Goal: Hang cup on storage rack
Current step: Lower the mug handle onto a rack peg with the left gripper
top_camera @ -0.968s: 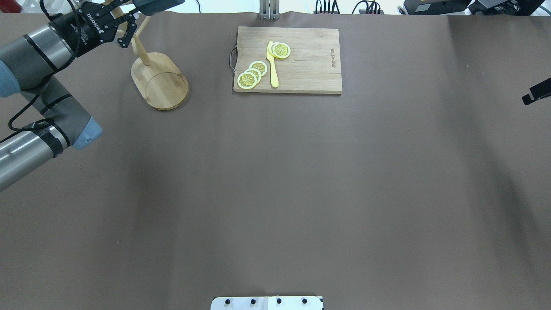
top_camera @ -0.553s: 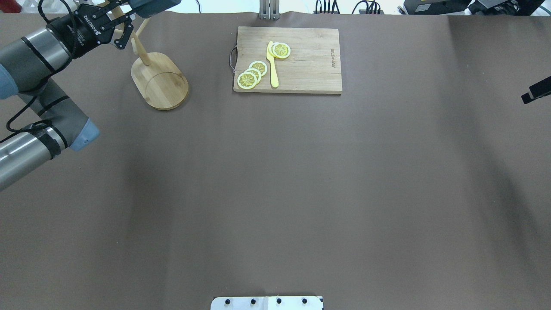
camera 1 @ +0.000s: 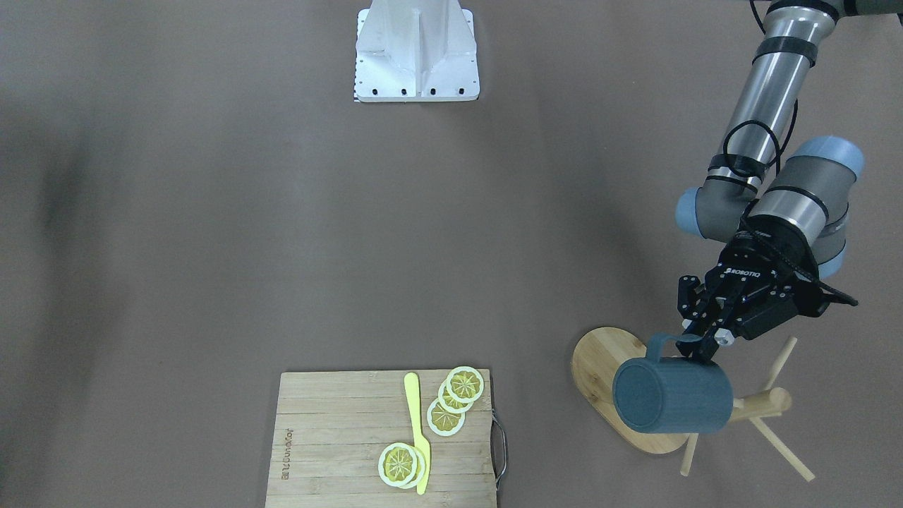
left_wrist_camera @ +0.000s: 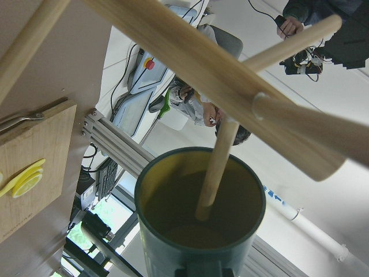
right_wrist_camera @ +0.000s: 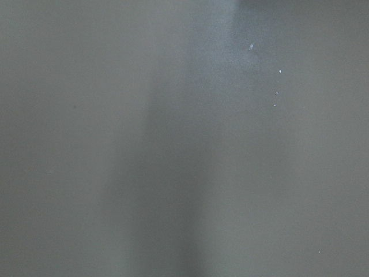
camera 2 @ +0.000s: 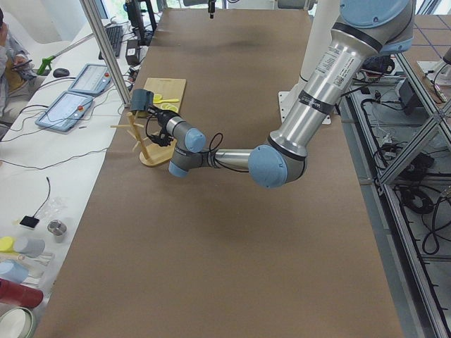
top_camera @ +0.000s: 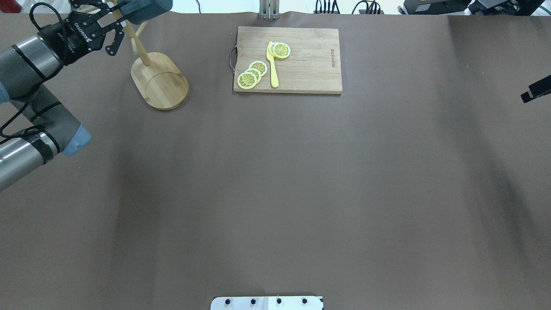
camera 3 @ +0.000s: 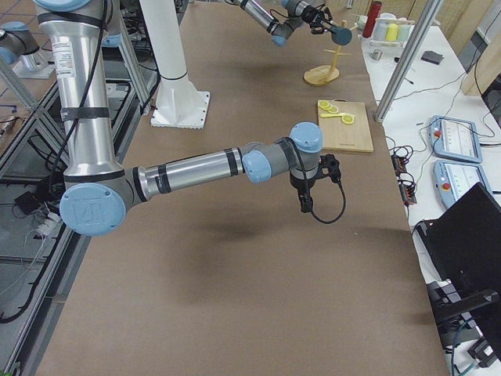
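Most of it looks done: your left claw (camera 1: 701, 343) grips the cup (camera 1: 670, 396) at its handle up by the rack (camera 1: 600, 363), a peg (left_wrist_camera: 216, 167) poking into the cup's mouth, so seating it and letting go remain; your right claw (camera 3: 322, 168) is open.

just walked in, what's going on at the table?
The left gripper holds the cup near its handle, tipped on its side against the storage rack. The left wrist view shows one peg poking into the cup's mouth, and the cup is not yet released. The right arm hangs over bare table. A cutting board with lemon slices lies apart.
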Controlling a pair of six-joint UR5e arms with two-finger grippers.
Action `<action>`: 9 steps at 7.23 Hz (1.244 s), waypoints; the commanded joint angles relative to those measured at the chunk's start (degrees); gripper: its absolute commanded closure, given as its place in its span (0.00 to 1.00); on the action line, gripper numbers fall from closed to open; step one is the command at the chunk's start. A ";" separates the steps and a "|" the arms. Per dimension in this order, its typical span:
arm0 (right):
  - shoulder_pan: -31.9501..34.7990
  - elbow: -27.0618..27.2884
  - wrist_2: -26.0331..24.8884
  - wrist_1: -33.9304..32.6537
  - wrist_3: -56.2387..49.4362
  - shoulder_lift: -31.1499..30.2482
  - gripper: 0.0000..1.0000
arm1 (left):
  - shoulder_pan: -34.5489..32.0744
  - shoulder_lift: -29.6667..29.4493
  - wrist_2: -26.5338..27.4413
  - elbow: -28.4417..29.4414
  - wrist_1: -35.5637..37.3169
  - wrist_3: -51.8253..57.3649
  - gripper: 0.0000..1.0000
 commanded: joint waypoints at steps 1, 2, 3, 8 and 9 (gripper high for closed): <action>0.04 0.88 -0.05 -0.33 0.08 -0.24 0.00 | 0.00 0.16 0.00 0.70 -0.18 -0.01 1.00; 0.04 0.97 -0.05 -0.33 0.17 -0.15 0.00 | 0.00 0.16 0.00 1.14 -0.27 -0.01 1.00; 0.04 1.23 0.04 -0.41 0.17 -0.24 0.00 | 0.00 0.16 -0.09 1.41 -0.27 -0.09 1.00; 0.04 1.85 -0.05 -0.50 0.26 -0.42 0.00 | 0.09 0.69 -0.26 3.78 -3.26 -0.18 1.00; 0.04 1.93 -0.05 -0.50 0.26 -0.33 0.00 | 0.18 0.86 -0.35 3.78 -3.26 0.17 1.00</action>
